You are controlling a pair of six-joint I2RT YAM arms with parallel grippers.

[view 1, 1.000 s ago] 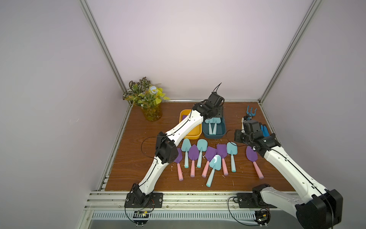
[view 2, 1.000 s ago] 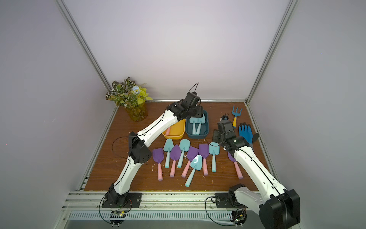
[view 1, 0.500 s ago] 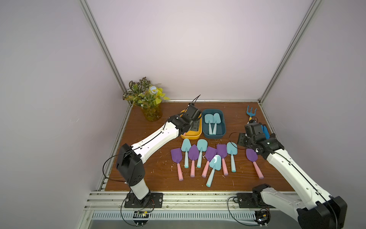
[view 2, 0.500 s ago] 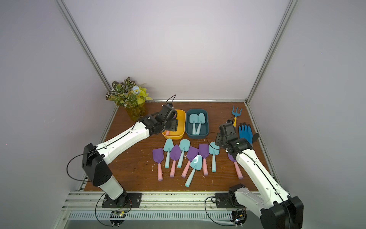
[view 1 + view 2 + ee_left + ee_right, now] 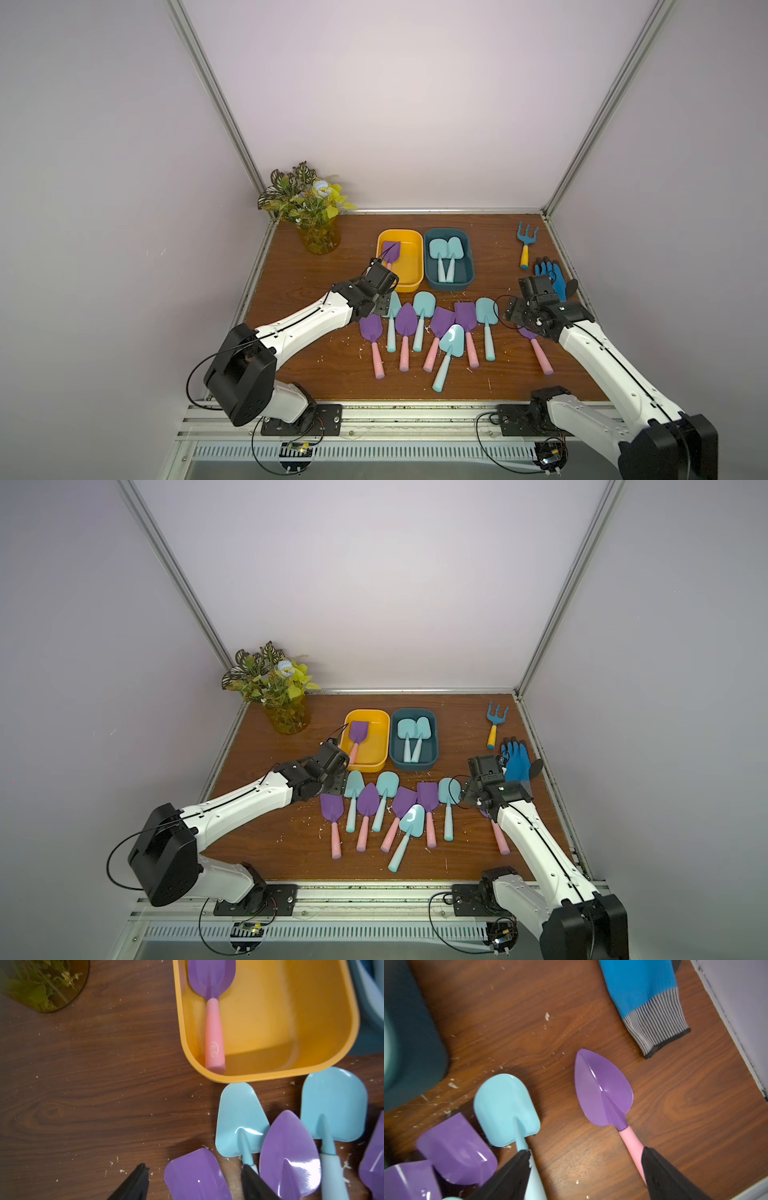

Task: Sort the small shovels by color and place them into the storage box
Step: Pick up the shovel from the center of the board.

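Grippers, both empty, back at the loose row.

Left gripper: I have pulled it back from over the boxes. Jaws apart, holding nothing. Square purple shovel lies directly below them. Yellow box sits just ahead of the fingertips with one boxed purple shovel in it. Teal box is beyond that, with two blue shovels.

Right gripper: jaws have gone wide within the last second, with only bare table between them. Blue shovel has its handle at one fingertip, pointed purple shovel at the other.

Stock: three boxed, nine loose. I judge both arms free to pick. The right must commit to one colour before closing.
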